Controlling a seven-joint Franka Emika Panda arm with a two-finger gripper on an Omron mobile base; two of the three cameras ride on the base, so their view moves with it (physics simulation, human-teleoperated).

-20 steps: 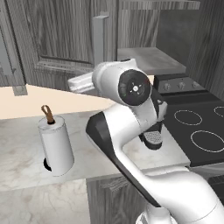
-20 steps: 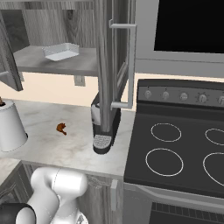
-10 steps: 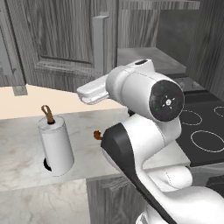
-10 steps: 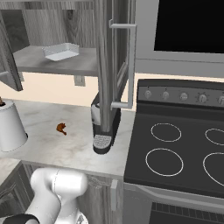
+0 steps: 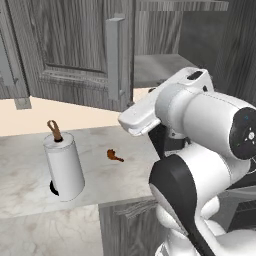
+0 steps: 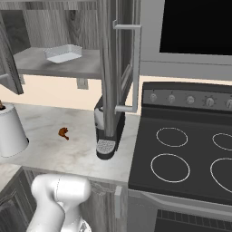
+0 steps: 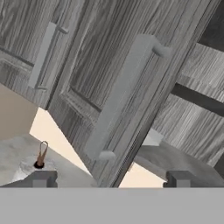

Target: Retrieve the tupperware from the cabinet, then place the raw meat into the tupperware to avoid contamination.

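Translucent whitish plastic tupperware (image 6: 64,53), shallow and rectangular, sits on the grey inner shelf (image 6: 68,67) of the open grey wood-grain cabinet (image 5: 75,50), beyond the door that the gripper (image 7: 111,179) faces. That gripper is empty with its jaws spread wide, just short of the door's long vertical grey bar handle (image 7: 120,96). Below the gripper on the marbled bench (image 6: 59,149) lies the tiny brown-orange raw meat (image 6: 64,133), apart from a white paper-towel roll (image 5: 64,167) and a black coffee machine (image 6: 108,131).
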